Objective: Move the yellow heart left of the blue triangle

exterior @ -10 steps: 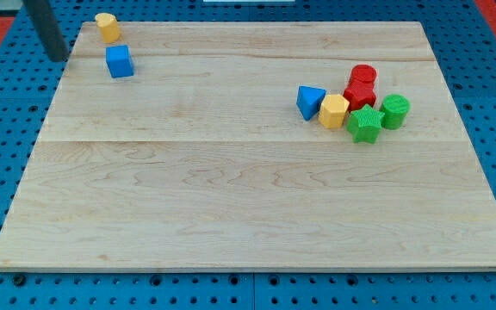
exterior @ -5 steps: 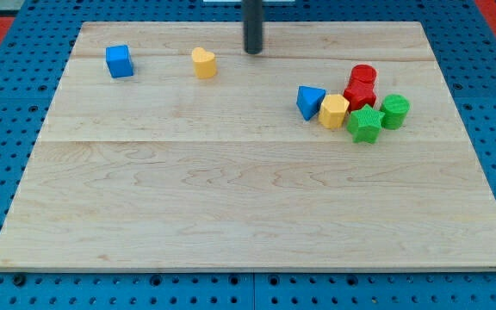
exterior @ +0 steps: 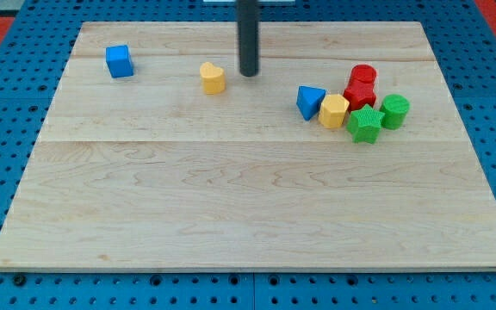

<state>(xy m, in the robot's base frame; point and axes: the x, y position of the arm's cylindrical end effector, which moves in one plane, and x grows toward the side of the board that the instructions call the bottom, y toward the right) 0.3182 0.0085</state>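
Currently, my tip — a bare rod, no jaws — stands at 2 o'clock of the yellow heart, between it and the blue triangle.

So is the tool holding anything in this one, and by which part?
Nothing is held. My tip is a bare rod that stands apart from the yellow heart, just to the heart's right in the view, touching no block.

Wooden board carries: blue cube, yellow heart, blue triangle (beside right-hand cluster).
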